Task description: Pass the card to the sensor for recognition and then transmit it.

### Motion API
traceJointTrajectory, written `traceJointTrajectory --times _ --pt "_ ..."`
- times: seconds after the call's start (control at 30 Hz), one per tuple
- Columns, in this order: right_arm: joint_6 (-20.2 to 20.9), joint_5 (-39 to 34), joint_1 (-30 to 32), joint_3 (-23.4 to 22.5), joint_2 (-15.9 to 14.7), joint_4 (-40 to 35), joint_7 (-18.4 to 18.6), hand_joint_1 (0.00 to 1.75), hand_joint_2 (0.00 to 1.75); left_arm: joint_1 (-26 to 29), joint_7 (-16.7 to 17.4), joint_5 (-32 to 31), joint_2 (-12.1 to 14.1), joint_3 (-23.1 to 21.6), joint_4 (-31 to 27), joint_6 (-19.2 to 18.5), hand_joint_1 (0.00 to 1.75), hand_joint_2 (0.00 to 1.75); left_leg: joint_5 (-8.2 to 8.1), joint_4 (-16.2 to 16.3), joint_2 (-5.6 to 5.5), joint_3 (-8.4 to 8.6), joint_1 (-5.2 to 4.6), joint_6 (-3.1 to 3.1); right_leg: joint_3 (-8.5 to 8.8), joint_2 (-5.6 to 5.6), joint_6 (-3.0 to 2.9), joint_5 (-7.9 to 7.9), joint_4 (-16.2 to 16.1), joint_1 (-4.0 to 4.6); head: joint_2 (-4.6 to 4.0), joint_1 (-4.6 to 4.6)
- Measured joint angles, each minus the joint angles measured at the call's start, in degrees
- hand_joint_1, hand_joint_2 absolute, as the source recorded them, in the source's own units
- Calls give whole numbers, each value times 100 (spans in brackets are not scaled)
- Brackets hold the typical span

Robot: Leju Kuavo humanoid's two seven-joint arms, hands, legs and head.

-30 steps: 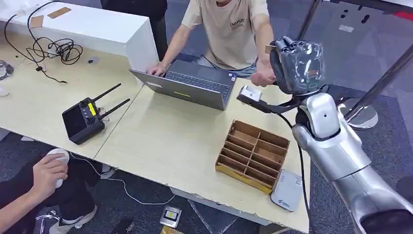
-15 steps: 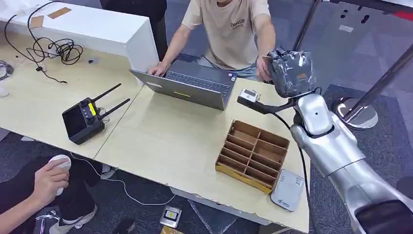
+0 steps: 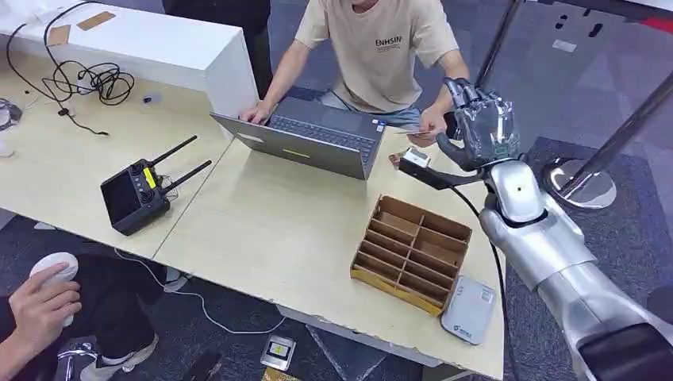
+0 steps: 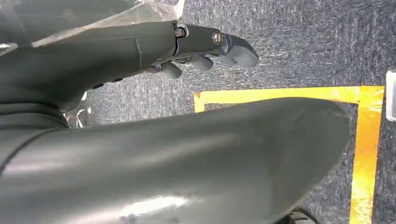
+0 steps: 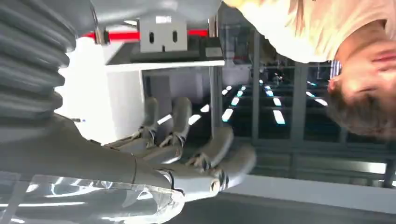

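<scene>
My right hand (image 3: 481, 127) is raised beyond the table's far right corner with its fingers spread and nothing in it. In the right wrist view the right hand's fingers (image 5: 196, 156) stand apart around empty air. A seated person in a beige shirt holds the thin card (image 3: 406, 132) in a hand (image 3: 432, 123) just left of my right hand, above the laptop's corner. The grey-white sensor pad (image 3: 468, 309) lies flat at the table's near right edge. My left hand (image 4: 205, 46) hangs over the carpet, fingers loose and holding nothing.
A cardboard divider box (image 3: 413, 250) sits beside the sensor pad. An open laptop (image 3: 309, 139) is in front of the person. A black remote controller (image 3: 135, 194) lies to the left, with cables (image 3: 87, 79) behind it. Another person's hand (image 3: 40, 302) holds a white object at lower left.
My right hand was closed around the card and has opened its fingers. The person's hand reached up, took the card and drew it down to the left.
</scene>
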Motion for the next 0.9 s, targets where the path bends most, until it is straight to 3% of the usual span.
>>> traceJointTrajectory --times 0.2,0.4,0.7,0.9 --pt "-223 -620 3 -182 -112 -188 -57 0 0 48 -31 55 2 -24 0 42 0 0 0 0 2 0 0 0 0 1 0 0 0 0 0 2" --pt "-186 -1389 146 -520 -284 -903 -37 0 0 105 -39 63 7 -46 2 61 0 0 0 2 1 1 0 0 -1 1 0 0 0 -1 0 0" --pt "372 -3861 1091 -1321 -503 -2740 -195 0 0 181 -131 168 7 -70 2 162 0 0 0 2 -1 0 0 0 -1 0 0 0 -1 0 0 0" --pt "695 -4901 1996 -1899 -603 -4176 -472 0 0 189 -125 242 24 -70 2 212 0 0 -1 1 -2 1 0 1 -1 1 0 0 -2 0 0 2"
